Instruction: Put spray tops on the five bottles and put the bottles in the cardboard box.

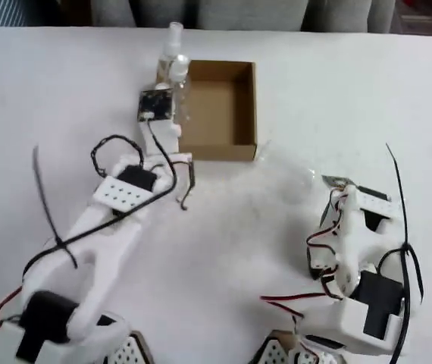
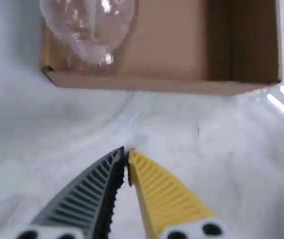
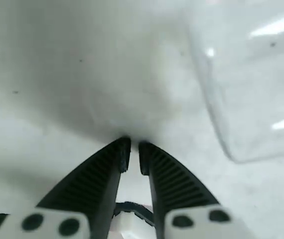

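Right now two clear bottles stand in a corner of the cardboard box. The left gripper sits just outside the box wall, fingers pressed together on nothing. The right gripper, likewise closed and empty, is beside a third clear bottle lying on the white table

The cardboard box, at twelve o'clock on the table, is seen as matt brown paperboard, and its walls are left plain. The table is shown as a smooth white surface with a faint sheen. Two bottles at the box's ten o'clock corner are made of clear, glossy plastic, as is a third bottle lying at the box's four o'clock. The left gripper is formed of ribbed matt plastic, grey and yellow. The right gripper is formed of ribbed black plastic. The arm shells are moulded in smooth white plastic.
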You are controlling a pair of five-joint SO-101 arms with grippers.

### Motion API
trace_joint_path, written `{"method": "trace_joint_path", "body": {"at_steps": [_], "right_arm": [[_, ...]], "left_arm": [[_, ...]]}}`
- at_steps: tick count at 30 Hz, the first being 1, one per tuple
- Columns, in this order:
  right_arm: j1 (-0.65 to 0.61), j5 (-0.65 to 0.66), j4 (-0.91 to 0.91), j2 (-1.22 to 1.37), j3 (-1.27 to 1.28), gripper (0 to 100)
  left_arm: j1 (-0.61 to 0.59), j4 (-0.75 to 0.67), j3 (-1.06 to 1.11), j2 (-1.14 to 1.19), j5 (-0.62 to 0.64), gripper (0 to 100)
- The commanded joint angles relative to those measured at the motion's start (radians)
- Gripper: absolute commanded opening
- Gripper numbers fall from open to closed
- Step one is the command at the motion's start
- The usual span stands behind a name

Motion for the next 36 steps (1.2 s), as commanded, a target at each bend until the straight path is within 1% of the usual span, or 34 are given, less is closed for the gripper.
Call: {"method": "trace_joint_path", "body": {"at_steps": [1,4,8,13,17,18,22,24,33,36], "right_arm": [[-0.03,-0.011,-0.036,-0.001,0.008,1.7],[-0.03,-0.003,-0.036,-0.001,0.008,1.7],[-0.03,0.069,-0.03,-0.002,0.021,1.7],[-0.031,0.08,-0.031,-0.008,0.031,1.7],[-0.031,0.081,-0.031,-0.008,0.031,1.7],[-0.031,0.081,-0.03,-0.01,0.031,1.7],[-0.033,0.081,-0.03,-0.01,0.031,1.7],[-0.033,0.081,-0.03,-0.01,0.031,1.7],[-0.033,0.081,-0.033,-0.01,0.031,1.7],[-0.033,0.081,-0.033,-0.01,0.031,1.7]], "left_arm": [[0.008,-0.282,0.0,0.147,0.157,2],[0.001,-0.373,-0.023,0.254,0.155,2],[-0.005,-0.374,-0.083,0.298,0.155,2],[-0.007,-0.385,-0.1,0.321,0.161,2],[-0.015,-0.479,-0.098,0.377,0.166,2],[-0.021,-0.5,-0.098,0.394,0.172,2],[-0.044,-0.577,-0.098,0.443,0.282,2],[-0.056,-0.598,-0.098,0.453,0.295,2],[-0.056,-0.592,-0.086,0.453,0.295,2],[-0.048,-0.559,-0.069,0.449,0.292,2]]}}
